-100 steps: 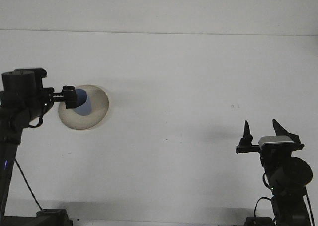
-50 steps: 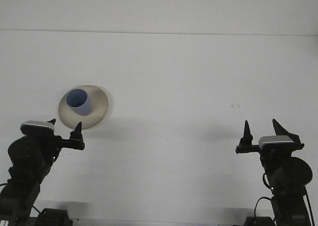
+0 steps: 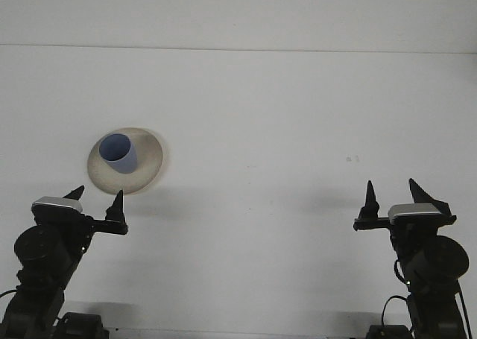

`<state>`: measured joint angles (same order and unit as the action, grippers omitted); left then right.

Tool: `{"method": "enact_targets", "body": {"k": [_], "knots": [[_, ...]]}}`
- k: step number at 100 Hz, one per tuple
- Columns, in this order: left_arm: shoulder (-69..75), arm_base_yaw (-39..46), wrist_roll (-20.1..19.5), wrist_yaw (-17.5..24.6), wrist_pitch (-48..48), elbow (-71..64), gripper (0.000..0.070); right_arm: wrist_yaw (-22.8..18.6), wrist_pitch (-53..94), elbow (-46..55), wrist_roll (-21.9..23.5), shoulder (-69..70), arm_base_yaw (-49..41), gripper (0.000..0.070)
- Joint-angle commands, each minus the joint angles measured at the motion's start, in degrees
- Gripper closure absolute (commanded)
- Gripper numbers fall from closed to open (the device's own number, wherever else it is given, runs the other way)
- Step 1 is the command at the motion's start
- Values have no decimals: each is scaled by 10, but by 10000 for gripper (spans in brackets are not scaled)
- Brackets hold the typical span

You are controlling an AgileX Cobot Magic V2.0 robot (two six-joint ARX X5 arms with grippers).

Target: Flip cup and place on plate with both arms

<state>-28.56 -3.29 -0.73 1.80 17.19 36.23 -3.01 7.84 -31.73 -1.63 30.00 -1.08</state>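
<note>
A blue cup (image 3: 119, 153) stands upright, mouth up, on a beige plate (image 3: 149, 160) at the left of the white table. My left gripper (image 3: 96, 198) is open, low at the front left, just below the plate's near rim and apart from it, holding nothing. My right gripper (image 3: 393, 192) is open at the front right, far from the plate, with nothing between its fingers.
The white table (image 3: 283, 130) runs back to a far edge near the top of the view. A small dark mark (image 3: 352, 159) lies on its right side. Cables and arm bases sit along the front edge.
My left gripper drew back and down to the front left. The cup stays upright on the plate. The right arm has not moved.
</note>
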Motion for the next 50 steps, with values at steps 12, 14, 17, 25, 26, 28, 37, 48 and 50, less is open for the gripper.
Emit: {"method": "enact_targets", "body": {"k": [12, 14, 17, 25, 26, 28, 37, 48, 50], "knots": [[-1, -1, 1, 1, -5, 5, 125, 0, -6, -2, 7, 0, -1, 151], [-1, -1, 1, 1, -5, 5, 136, 0, -6, -2, 7, 0, -1, 165], [-1, -1, 1, 1, -5, 5, 176, 0, -6, -2, 7, 0, -1, 195], [-1, -1, 1, 1, -5, 5, 375, 0, -5, -2, 7, 0, -1, 339], [-1, -1, 1, 1, -5, 5, 404, 0, -5, -2, 7, 0, -1, 358], [-1, -1, 1, 1, -5, 5, 461, 0, -5, -2, 7, 0, -1, 396], [-1, -1, 1, 1, -5, 5, 693, 0, -5, -2, 7, 0, -1, 560], [-1, -1, 1, 1, -5, 5, 691, 0, -5, -2, 7, 0, -1, 699], [-1, -1, 1, 1, -5, 5, 691, 0, -5, -2, 7, 0, -1, 699]]}}
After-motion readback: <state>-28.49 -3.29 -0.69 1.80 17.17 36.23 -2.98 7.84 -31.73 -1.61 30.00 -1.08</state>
